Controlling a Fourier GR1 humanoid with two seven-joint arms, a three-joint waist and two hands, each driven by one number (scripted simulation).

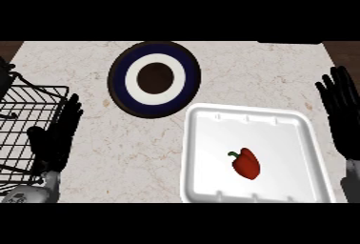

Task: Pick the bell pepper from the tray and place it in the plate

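Head view, looking steeply down onto a pale marbled table (91,157). Nearest the viewer, toward the lower right, sits a white rectangular tray (211,143) with rounded corners and a raised rim. A red bell pepper (247,164) with a short green stem lies on its side inside the tray, a little below the tray's middle, touching neither hand.

At the lower left, the left hand (53,143) rises from a grey forearm, its black fingers straight and relaxed, holding nothing. It shows just at the right edge of a black wire basket (21,119) that stands at the table's left edge.

At the far right edge, the right hand (345,112) is also open, fingers straight and pointing away from the viewer, holding nothing. It rests beside the tray's right rim without touching the pepper.

Farther back, beyond the tray's upper left corner, lies a round plate (154,78) with a dark blue rim, a white ring and a dark brown centre. Nothing lies on it.
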